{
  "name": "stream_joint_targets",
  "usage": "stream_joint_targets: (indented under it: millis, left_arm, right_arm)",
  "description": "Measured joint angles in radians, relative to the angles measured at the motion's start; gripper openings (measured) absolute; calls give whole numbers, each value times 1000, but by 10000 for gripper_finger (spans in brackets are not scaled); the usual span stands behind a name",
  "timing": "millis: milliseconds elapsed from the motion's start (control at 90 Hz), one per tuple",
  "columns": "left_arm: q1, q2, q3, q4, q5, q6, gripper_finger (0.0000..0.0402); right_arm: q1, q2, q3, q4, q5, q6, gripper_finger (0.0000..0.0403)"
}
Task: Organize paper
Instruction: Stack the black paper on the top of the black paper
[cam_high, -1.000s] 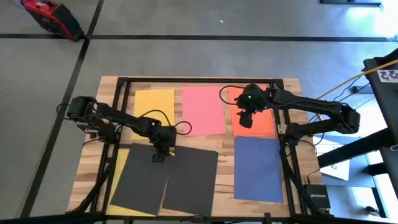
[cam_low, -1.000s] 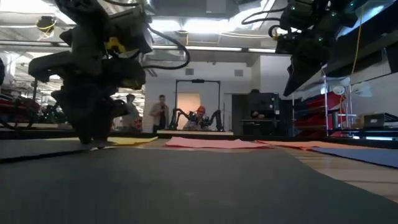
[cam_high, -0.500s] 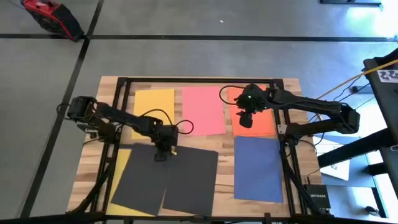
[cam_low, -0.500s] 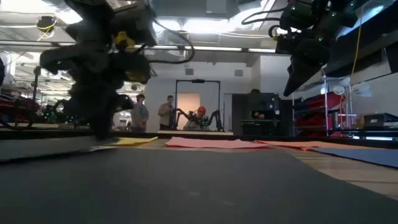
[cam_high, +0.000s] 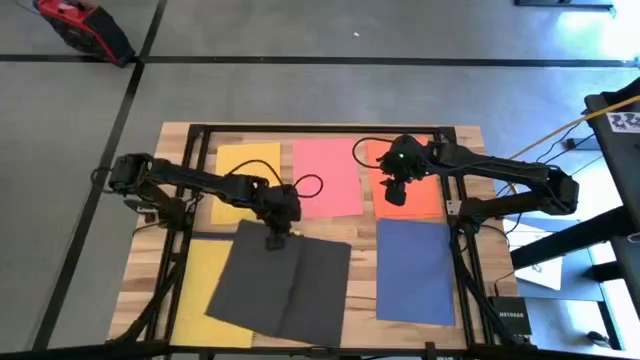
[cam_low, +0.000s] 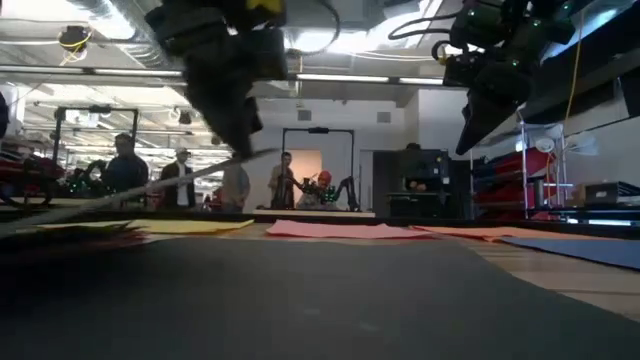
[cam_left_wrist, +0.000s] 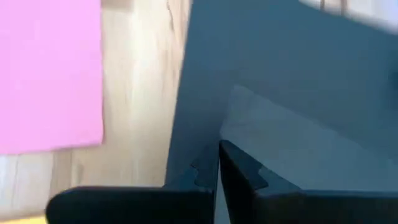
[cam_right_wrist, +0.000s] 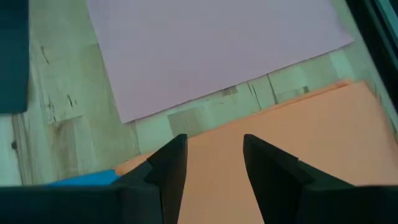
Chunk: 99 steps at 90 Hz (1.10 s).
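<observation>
Wooden worktop (cam_high: 470, 140) carries coloured sheets, and the left tool (cam_high: 272, 240), pressed together, pinches the top edge of a black sheet (cam_high: 250, 285) near the middle, lifting it, while the right tool (cam_high: 395, 193) hovers spread above the orange sheet (cam_high: 425, 195).

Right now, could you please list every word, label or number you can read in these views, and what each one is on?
"NETGEAR": on the dark box at the high view's lower right, small but legible.
Patterned tag at the right edge: too small to read.
Paper sheets, including the black sheet pinched by the left gripper: no print.
</observation>
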Motion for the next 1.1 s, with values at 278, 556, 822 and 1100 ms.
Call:
stream_joint_targets:
  millis: [278,556,822,1100]
  left_arm:
    - [26,23,0,196,18,-123,0]
    - [-10,120,0,343,18,-165,0]
    - [-34,193,0,521,7,-212,0]
    - [0,194,0,589,-72,-213,0]
  right_arm:
    - [0,0,0,0,0,0,147]
    - [0,0,0,0,0,-4,147]
    - [0,0,0,1,0,-5,147]
    - [0,0,0,3,0,-5,147]
